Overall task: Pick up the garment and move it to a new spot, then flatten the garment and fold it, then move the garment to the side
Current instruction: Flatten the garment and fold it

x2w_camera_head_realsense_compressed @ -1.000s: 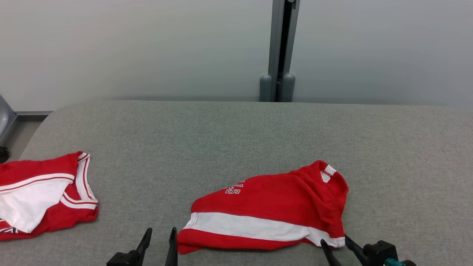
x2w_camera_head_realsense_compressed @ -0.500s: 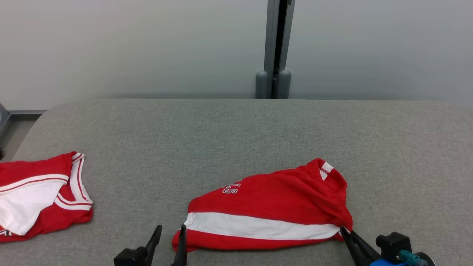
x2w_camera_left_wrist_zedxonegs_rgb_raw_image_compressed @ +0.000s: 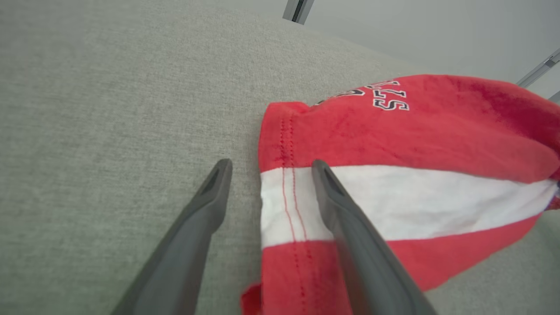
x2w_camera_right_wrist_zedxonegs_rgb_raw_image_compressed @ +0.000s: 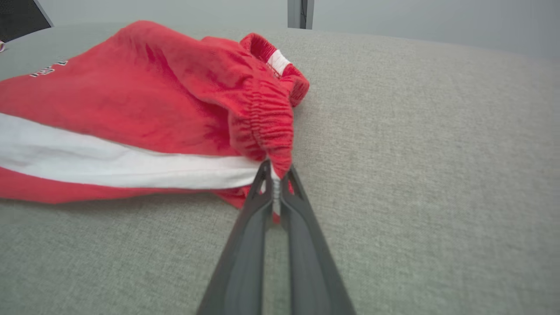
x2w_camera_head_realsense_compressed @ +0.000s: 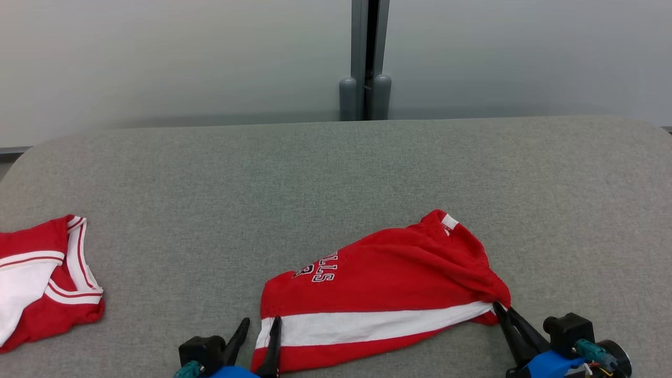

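My right gripper [x2w_camera_right_wrist_zedxonegs_rgb_raw_image_compressed: 275, 169] is clamped on the gathered waistband corner of the garment [x2w_camera_head_realsense_compressed: 388, 283], which spreads leftward from my fingertips. My left gripper [x2w_camera_left_wrist_zedxonegs_rgb_raw_image_compressed: 271, 163] gapes wide, one finger over the hem's white stripe and the other beside it over the grey cloth table [x2w_camera_head_realsense_compressed: 336, 173]. Beyond is a pale wall [x2w_camera_head_realsense_compressed: 157, 63] with a grey post [x2w_camera_head_realsense_compressed: 365, 58]. A second red piece [x2w_camera_head_realsense_compressed: 42, 294] lies well left.

A red-and-white jersey [x2w_camera_head_realsense_compressed: 37, 244] lies far left on grey cloth surface [x2w_camera_head_realsense_compressed: 210, 184], grey post [x2w_camera_head_realsense_compressed: 358, 52] behind.
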Tool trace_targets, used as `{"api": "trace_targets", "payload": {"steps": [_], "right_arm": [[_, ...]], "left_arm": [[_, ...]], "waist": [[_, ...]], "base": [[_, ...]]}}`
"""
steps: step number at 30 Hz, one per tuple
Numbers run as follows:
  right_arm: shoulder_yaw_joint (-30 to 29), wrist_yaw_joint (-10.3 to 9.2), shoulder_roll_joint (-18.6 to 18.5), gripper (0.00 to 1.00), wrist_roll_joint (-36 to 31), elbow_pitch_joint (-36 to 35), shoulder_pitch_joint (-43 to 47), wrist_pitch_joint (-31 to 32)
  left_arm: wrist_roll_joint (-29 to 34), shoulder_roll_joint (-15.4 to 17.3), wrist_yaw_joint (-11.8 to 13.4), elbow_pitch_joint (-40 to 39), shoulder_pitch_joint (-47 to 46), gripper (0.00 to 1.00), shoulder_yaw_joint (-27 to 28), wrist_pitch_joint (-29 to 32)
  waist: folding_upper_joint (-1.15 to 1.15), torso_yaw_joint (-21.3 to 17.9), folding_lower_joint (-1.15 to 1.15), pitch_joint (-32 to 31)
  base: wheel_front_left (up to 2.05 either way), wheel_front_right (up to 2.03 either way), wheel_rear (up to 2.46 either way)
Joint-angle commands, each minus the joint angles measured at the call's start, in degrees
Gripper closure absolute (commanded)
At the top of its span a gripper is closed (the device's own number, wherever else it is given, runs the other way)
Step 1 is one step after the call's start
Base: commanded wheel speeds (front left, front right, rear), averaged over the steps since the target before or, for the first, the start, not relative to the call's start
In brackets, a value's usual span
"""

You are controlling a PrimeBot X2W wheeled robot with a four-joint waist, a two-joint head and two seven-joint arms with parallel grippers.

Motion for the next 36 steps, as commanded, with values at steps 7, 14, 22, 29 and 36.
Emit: {"api": "trace_targets", "payload": {"steps": [7, 14, 22, 29, 36], "right_arm": [[-2.6, -0.02, 1.1, 1.00, -2.1, 0.6, -0.9, -0.2], [-2.7, -0.02, 2.3, 1.00, -3.1, 1.1, -1.5, -0.2], [-2.5, -0.01, 2.2, 1.00, -2.6, 1.4, -1.9, -0.2], [-2.9, -0.02, 2.5, 1.00, -2.3, 0.8, -1.0, -0.2], [-5.4, -0.02, 4.1, 1.00, 0.4, -5.2, -1.7, -0.2]], "left_arm": [[-6.3, 0.6, -0.1, 3.6, -1.8, 0.00, -7.5, 0.0], [-10.0, 2.1, -0.1, 5.6, -3.5, 0.00, -12.1, 0.0], [-11.2, 2.9, -0.1, 6.5, -4.8, 1.00, -14.4, 0.0], [-8.6, 3.8, -0.1, 3.8, -4.2, 1.00, -11.8, -0.1], [-4.2, 4.1, -0.1, -5.2, -3.6, 1.00, -5.7, -0.1]], "waist": [[0.00, 0.7, 0.00, 0.7], [0.00, 1.5, 0.00, 0.7], [0.00, 1.5, 0.00, 0.4], [0.00, 1.9, 0.00, -0.3], [0.00, 3.0, 0.00, -2.3]], "base": [[0.00, 0.00, 0.00], [0.00, 0.00, 0.00], [0.00, 0.00, 0.00], [0.00, 0.00, 0.00], [0.00, 0.00, 0.00]]}}
